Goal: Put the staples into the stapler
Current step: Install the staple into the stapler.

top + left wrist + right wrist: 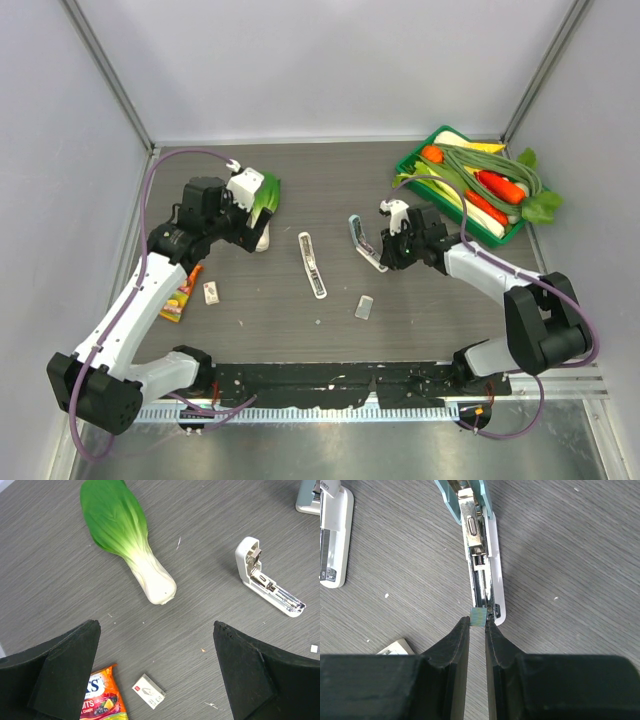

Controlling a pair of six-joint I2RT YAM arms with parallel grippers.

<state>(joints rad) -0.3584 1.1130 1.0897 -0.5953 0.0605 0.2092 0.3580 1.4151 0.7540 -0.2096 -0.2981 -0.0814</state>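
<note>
Right gripper [478,625] has its jaws clamped on a small greenish block [478,616] at the tip of the open teal stapler [479,555]. The white stapler [312,264] lies open on the middle of the desk [330,170], well apart from the staple box, which is beside the candy bag [180,297]. The left gripper [155,630] hangs near the bok choy [125,535], jaws wide apart.

**Dark Wood-Grain Surface, Scattered Items**

The grey-brown surface [330,190] carries a toy bok choy [270,195] at the left, its white stem end pointing toward the near edge. Nearer lie an orange candy packet [180,297] and, just beside it, the little staple box [211,292]. Near the middle the white stapler [312,264] lies opened flat, metal channel showing. To its right sits a second stapler [365,243] with a pale blue-grey top, hinged open. A small pale flat piece [365,307] lies nearer. A green crate [412,158] of vegetables stands at the far right.
</note>
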